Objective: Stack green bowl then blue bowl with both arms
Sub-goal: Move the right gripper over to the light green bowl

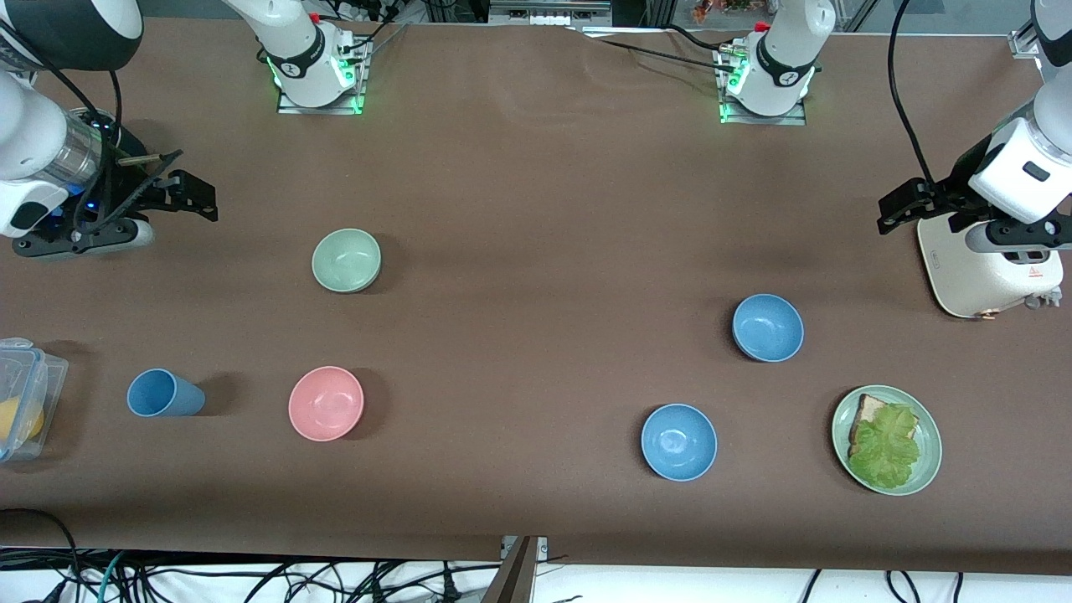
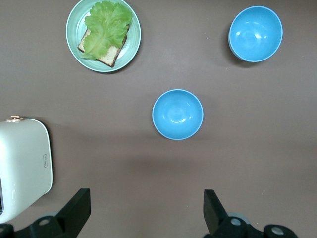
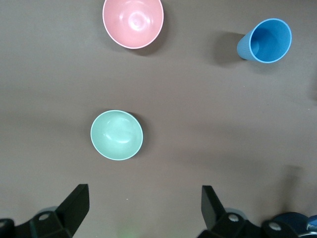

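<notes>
I see the small round pale mint-green bowl sitting upright on the brown table, toward the right arm's end, apart from everything. The same-size matte pink bowl lies nearer the front camera than it, with bare cloth between the two. A blue plastic cup stands beside the pink bowl, and a clear lidded container sits at the table edge past the cup.

Toward the left arm's end, the small dusty steel-blue bowl rests upright. The brighter sky-blue bowl with a shiny centre lies nearer the camera, well apart from it. A green plate carrying bread and lettuce sits beside that one. A cream toaster stands at the table's end.

The right gripper hangs over that arm's end of the table, fingers spread wide, empty. The left gripper hangs just beside the toaster, also wide and empty. Both arms wait. The middle of the table between the two bowl groups is open.
</notes>
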Tool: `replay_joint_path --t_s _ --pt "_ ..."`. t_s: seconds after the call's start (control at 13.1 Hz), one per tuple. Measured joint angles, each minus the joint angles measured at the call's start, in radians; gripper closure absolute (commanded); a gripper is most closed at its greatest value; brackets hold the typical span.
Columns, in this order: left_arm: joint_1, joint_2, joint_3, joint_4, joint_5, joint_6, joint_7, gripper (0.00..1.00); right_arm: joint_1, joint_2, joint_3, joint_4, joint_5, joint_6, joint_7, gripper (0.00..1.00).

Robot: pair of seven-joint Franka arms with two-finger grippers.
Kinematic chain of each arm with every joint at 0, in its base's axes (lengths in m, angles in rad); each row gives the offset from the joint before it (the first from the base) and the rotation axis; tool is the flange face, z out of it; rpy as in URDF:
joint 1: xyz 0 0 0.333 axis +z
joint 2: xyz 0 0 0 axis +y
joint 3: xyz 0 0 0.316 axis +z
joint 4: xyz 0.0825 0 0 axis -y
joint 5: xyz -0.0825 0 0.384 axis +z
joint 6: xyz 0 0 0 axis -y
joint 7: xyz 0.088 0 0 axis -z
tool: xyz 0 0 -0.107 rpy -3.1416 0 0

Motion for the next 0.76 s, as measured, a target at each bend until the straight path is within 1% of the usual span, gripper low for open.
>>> replay_joint_path --t_s 0.76 --pt "0.000 0.000 0.007 0.001 0.000 0.000 0.000 0.00 0.000 0.002 0.001 -0.019 0.000 0.020 0.000 0.00"
